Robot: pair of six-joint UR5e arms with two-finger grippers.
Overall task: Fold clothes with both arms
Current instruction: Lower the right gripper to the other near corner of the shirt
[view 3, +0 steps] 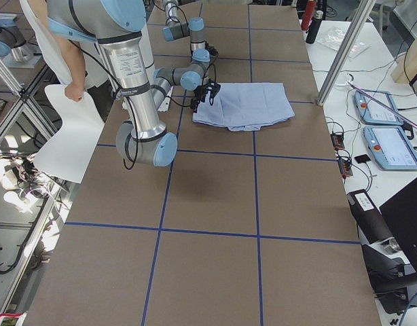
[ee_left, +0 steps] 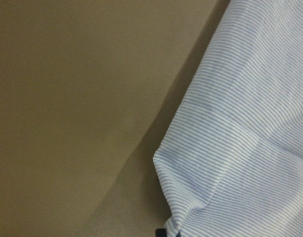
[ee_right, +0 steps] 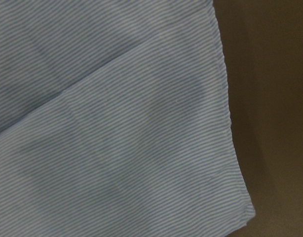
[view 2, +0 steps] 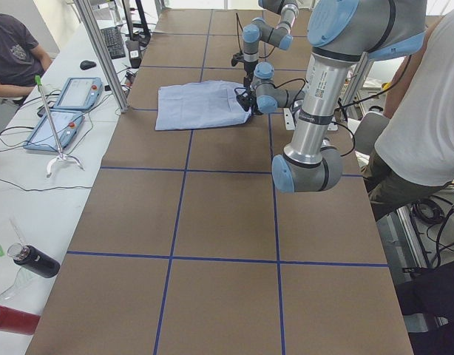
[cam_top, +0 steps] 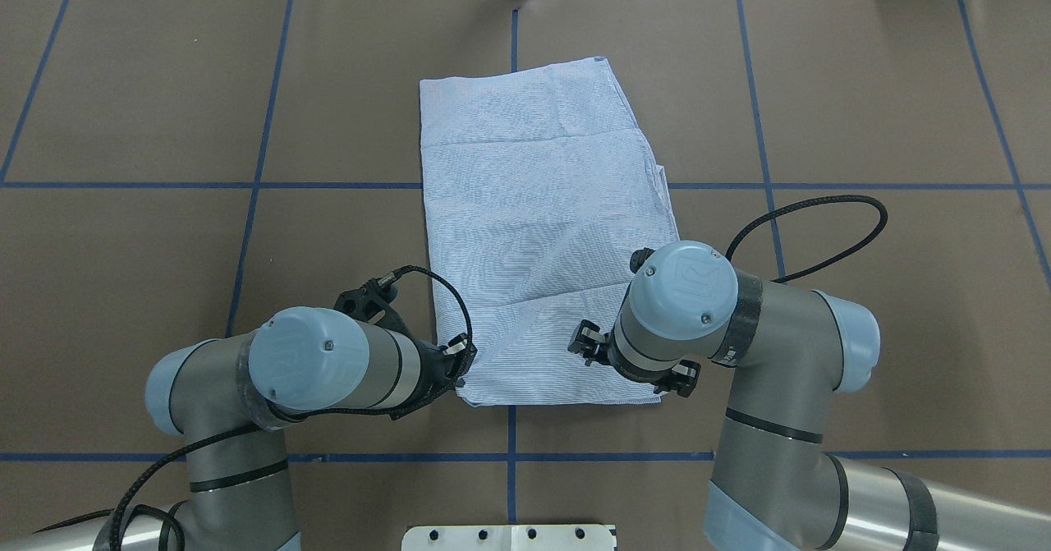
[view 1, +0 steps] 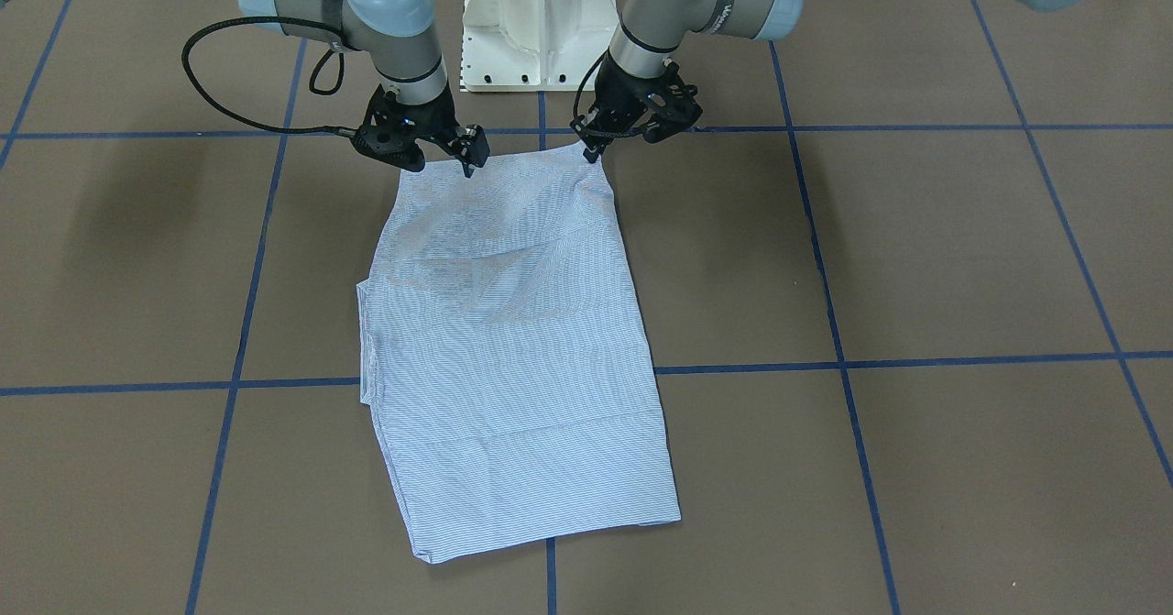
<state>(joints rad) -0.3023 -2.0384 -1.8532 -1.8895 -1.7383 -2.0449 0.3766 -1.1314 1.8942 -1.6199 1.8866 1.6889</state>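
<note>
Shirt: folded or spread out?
Folded. The shirt lies as a narrow rectangle, sleeves and collar out of sight, layered edges along one side.

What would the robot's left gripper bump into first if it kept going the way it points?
The striped shirt. The left gripper points down at the shirt's corner nearest the robot, and the cloth puckers at its tip, so the two are probably touching. Under that lies only the table.

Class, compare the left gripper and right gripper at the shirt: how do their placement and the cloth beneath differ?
The left gripper sits by the shirt's corner; the right gripper sits further in from its corner. Cloth at the left gripper puckers and lifts; under the right gripper it lies flat. Both are at the shirt's robot-side end.
</note>
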